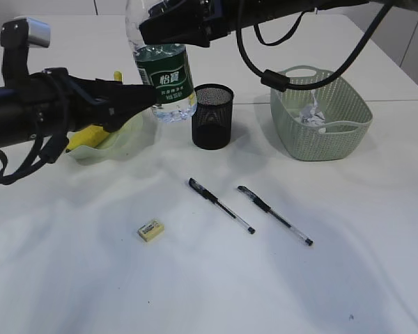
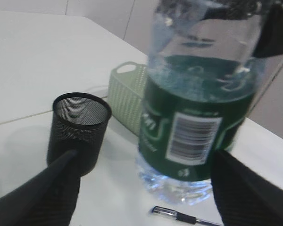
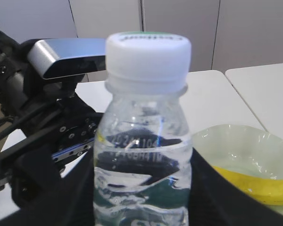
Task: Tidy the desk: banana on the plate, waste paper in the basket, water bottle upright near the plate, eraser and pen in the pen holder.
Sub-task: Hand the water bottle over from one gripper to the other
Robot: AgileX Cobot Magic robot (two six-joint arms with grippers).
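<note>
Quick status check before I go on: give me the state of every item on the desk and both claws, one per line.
water bottle: capped, held in the air by the right claw
banana: on the plate
waste paper: in the basket
pen holder: upright, looks empty
two pens: lying on the desk
eraser: lying on the desk
left claw: open, just short of the bottle's base
right claw: closed on the bottle

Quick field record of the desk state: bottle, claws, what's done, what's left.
water bottle: held in the air by the right claw
right claw: closed around bottle's upper body
left claw: fingers spread just short of bottle base, not gripping
banana: on plate
waste paper: in basket
pen holder: appears empty
left on table: two pens, eraser
</note>
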